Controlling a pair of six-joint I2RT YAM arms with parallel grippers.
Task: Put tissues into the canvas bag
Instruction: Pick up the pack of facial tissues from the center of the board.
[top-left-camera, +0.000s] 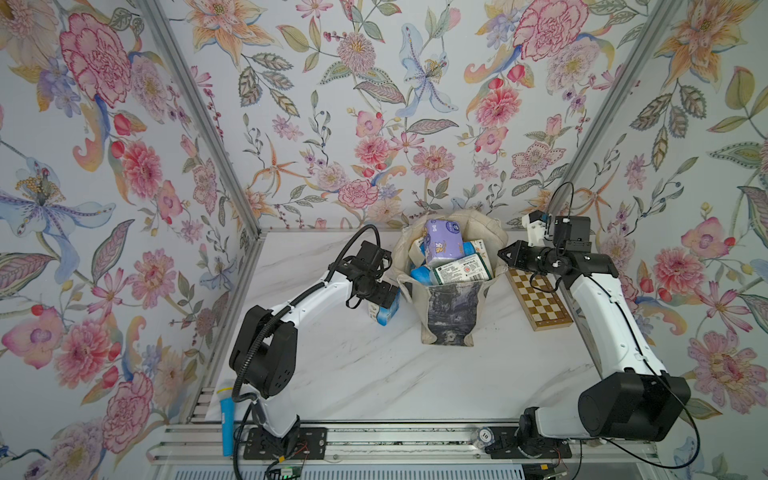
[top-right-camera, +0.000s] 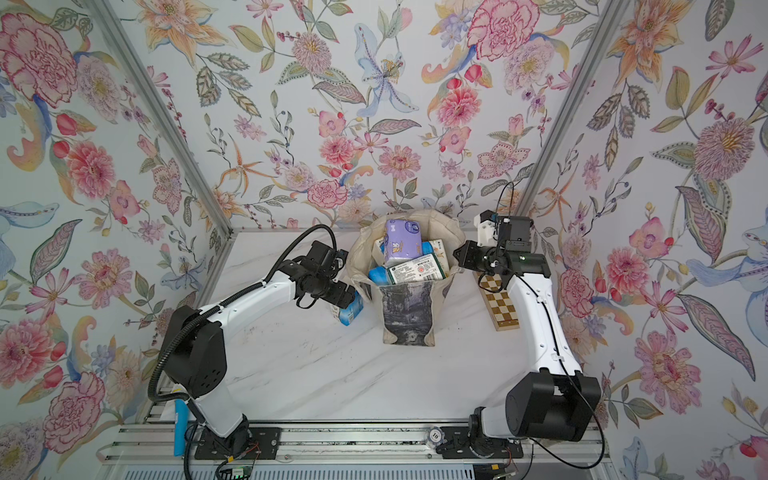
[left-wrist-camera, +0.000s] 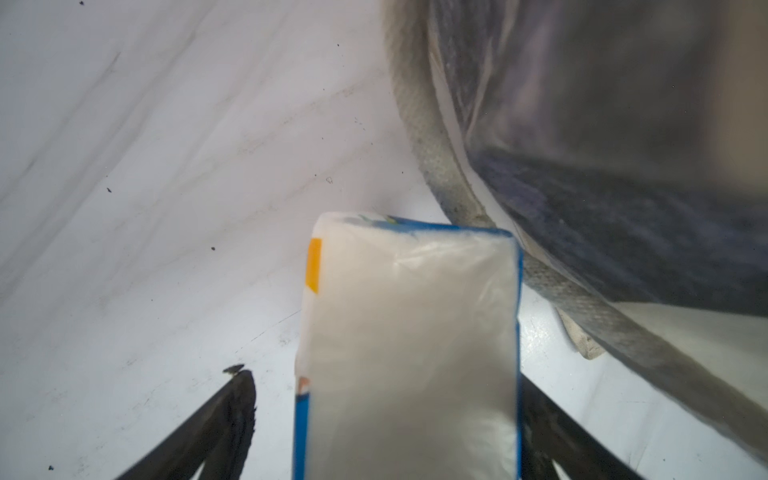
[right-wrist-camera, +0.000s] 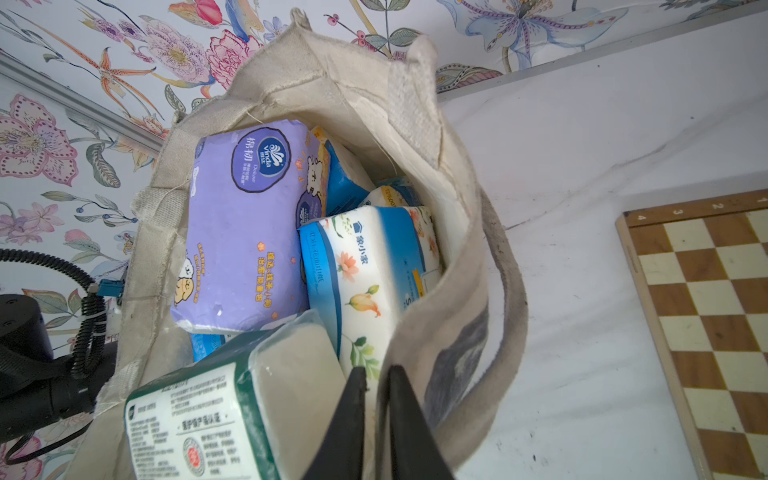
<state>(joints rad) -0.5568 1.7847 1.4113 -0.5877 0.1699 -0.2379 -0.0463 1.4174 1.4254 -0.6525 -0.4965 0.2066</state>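
The canvas bag (top-left-camera: 451, 307) (top-right-camera: 409, 311) stands at the table's back middle, stuffed with tissues: a lilac pack (top-left-camera: 442, 241) (right-wrist-camera: 245, 232), a green-white pack (top-left-camera: 463, 270) (right-wrist-camera: 199, 419) and a floral blue-and-white pack (right-wrist-camera: 365, 266). My right gripper (top-left-camera: 500, 252) (right-wrist-camera: 376, 370) is shut on the bag's right rim (right-wrist-camera: 415, 104). One blue-and-white pack (top-left-camera: 384, 316) (top-right-camera: 348, 316) (left-wrist-camera: 411, 332) stands on the table just left of the bag (left-wrist-camera: 623, 208). My left gripper (top-left-camera: 388, 299) (left-wrist-camera: 384, 374) is open astride it; one finger touches the pack and the other stands apart.
A wooden chessboard (top-left-camera: 538, 299) (right-wrist-camera: 706, 311) lies right of the bag, under the right arm. A blue toy microphone (top-left-camera: 227, 419) rests at the front left edge. A poker chip (top-left-camera: 484, 435) sits on the front rail. Floral walls close in three sides.
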